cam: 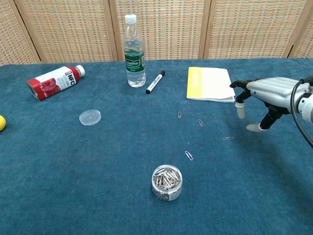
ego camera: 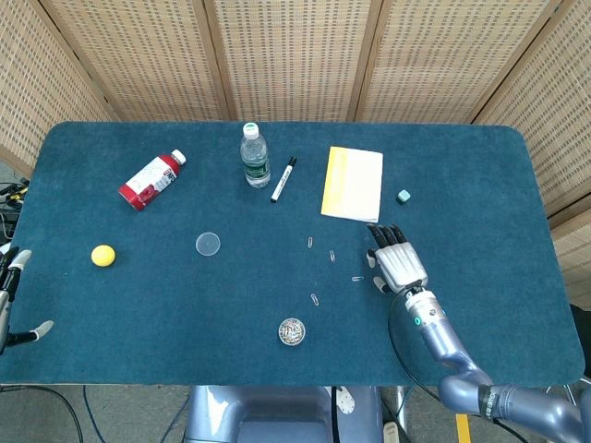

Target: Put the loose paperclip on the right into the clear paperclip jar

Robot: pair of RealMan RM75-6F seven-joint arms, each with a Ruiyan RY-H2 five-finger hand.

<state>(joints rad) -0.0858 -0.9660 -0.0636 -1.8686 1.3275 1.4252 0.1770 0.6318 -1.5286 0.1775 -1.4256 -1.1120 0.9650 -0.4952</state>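
Observation:
The rightmost loose paperclip (ego camera: pixel 357 279) (cam: pixel 228 138) lies flat on the blue cloth. My right hand (ego camera: pixel 397 259) (cam: pixel 261 97) hovers just to its right and above it, palm down, fingers spread, holding nothing. The clear paperclip jar (ego camera: pixel 292 331) (cam: pixel 167 182), full of clips and lidless, stands near the front edge, left of the hand. Three other loose clips (ego camera: pixel 315 299) (cam: pixel 189 155) lie between jar and notepad. My left hand (ego camera: pixel 11 295) shows only at the far left edge of the head view, off the table, fingers apart.
The jar's clear lid (ego camera: pixel 208 244) (cam: pixel 90 117) lies to the left. At the back are a water bottle (cam: pixel 133 52), black marker (cam: pixel 155 82), yellow-white notepad (cam: pixel 210 83), small green sharpener (cam: pixel 251 86), and a tipped red bottle (cam: pixel 53 81). A yellow ball (ego camera: pixel 102 256) sits far left.

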